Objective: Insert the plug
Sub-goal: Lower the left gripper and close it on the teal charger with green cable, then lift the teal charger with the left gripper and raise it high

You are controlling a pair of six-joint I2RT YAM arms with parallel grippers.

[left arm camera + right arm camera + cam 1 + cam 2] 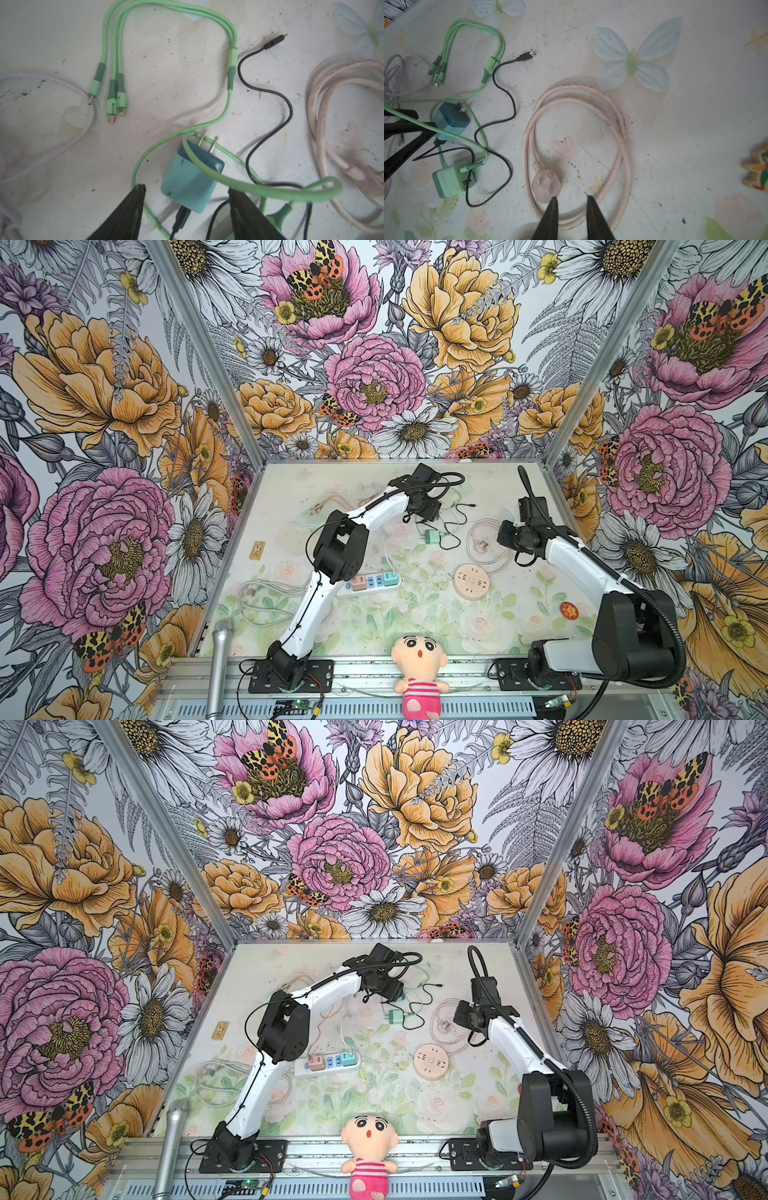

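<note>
Nothing is inserted yet with this plug, as far as the views show: grasp, carry and push-in are all left to do. The blue adapter (193,176), which I take for the plug, lies flat on the desk (357,485) toward the far edge, about midway along it, with its prongs bare. Your left claw (187,188) stands open with one finger on each side of the adapter and does not appear to touch it. A green cable (228,178) is draped over the adapter's top, so a lift may drag it along.

The power strip (302,1071) sits mid-desk, well apart, with two adapters already in it; I cannot tell if a slot is free. Your right claw (572,197) hovers slightly open and empty, just beside the pink plug (546,185).

The desk between adapter and strip is mostly open, apart from loops of cable and a small green adapter. The left arm's own elbow hangs near the strip's left end.
</note>
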